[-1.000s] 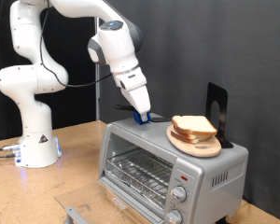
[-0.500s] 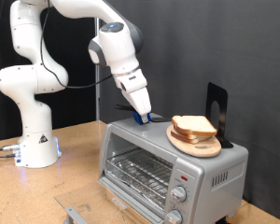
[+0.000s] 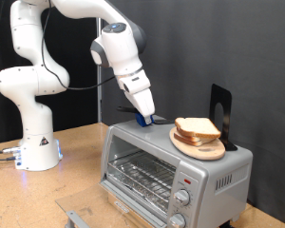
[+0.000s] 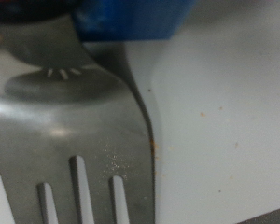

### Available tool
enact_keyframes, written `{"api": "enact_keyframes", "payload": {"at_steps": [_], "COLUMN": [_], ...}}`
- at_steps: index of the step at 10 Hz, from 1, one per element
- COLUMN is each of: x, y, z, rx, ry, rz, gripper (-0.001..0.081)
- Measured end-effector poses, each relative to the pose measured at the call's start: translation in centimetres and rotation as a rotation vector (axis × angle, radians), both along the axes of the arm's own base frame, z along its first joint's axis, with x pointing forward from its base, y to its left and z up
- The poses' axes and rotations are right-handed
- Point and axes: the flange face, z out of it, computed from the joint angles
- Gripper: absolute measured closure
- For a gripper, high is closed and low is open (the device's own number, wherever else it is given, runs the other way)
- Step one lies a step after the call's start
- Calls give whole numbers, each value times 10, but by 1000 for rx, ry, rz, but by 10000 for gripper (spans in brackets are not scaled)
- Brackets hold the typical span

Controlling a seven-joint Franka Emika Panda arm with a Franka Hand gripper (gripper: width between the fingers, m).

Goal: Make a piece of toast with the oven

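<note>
Little is done: the gripper (image 3: 145,118) reaches a blue-handled spatula (image 4: 75,140) atop the oven (image 3: 171,166) (finger spacing hidden); bread slices (image 3: 197,129) sit unloaded.

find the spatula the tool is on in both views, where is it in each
Exterior view: the blue handle shows, under the tool, on the oven's top toward the exterior view's left of the bread stack; the blade extends toward the bread stack.
Wrist view: the slotted metal spatula blade fills most of the picture, lying on the pale surface.
Shared landmark: the blue handle.
</note>
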Motion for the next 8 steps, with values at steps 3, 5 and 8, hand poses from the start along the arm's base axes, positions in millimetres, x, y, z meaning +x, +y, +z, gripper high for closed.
{"api": "enact_keyframes", "payload": {"at_steps": [3,5,8], "x": [-1,-1,-1], "y": [2,3,4], "z": [-2,-2,0], "rx": [-2,-2,15], "ry": [7,9,30], "rz": [1,-5,-26], "gripper": [411,416,416]}}
